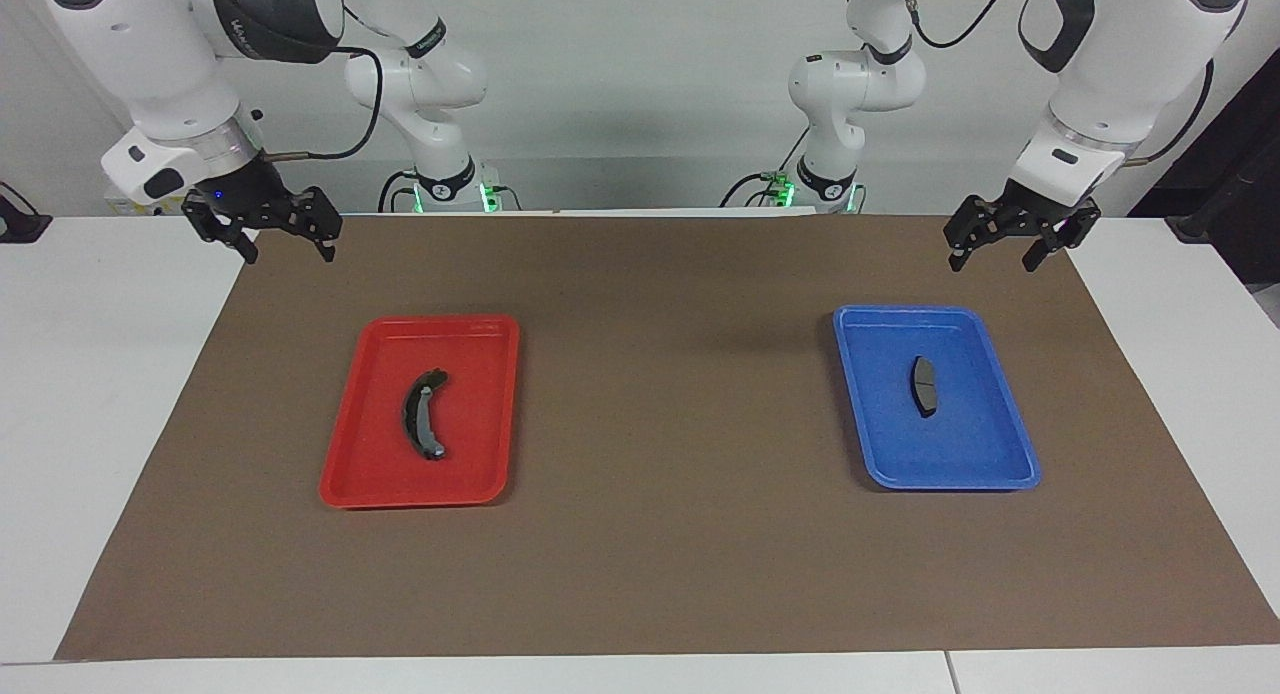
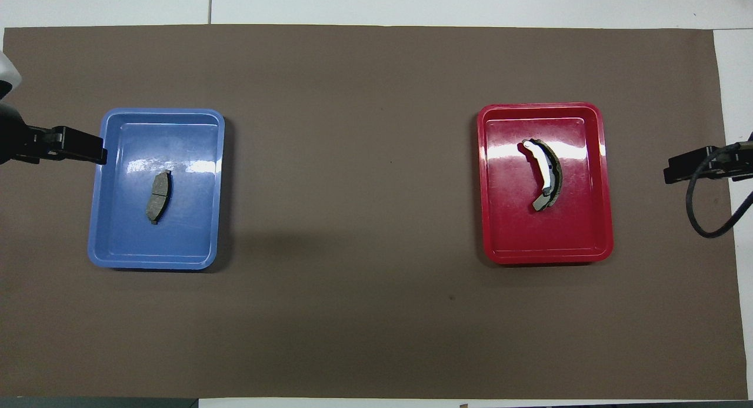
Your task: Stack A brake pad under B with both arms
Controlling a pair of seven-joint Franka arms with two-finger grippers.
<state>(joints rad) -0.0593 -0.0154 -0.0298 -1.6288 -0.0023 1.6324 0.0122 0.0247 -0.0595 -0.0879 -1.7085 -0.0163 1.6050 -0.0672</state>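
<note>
stacking not yet begun: short pad [image 1: 924, 385] lies in the blue tray [image 1: 1000, 469] at right of the facing frame, long pad [image 1: 424, 414] in the red tray [image 1: 372, 486] at left. left gripper [image 1: 1010, 246] upper right and right gripper [image 1: 271, 236] upper left both hang with fingers apart, holding nothing.

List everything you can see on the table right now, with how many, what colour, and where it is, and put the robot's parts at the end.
Short brake pad: one, dark grey, in the blue tray.
Long crescent brake pad: one, black and grey, in the red tray.
Blue tray: one, blue, toward the left arm's end of the table.
Red tray: one, red, toward the right arm's end.
Mat: one, brown, under both trays.
Table: one, white, under the mat.
Left tool: one, black, open, raised over the mat's end near the blue tray.
Right tool: one, black, open, raised over the mat's end near the red tray.
</note>
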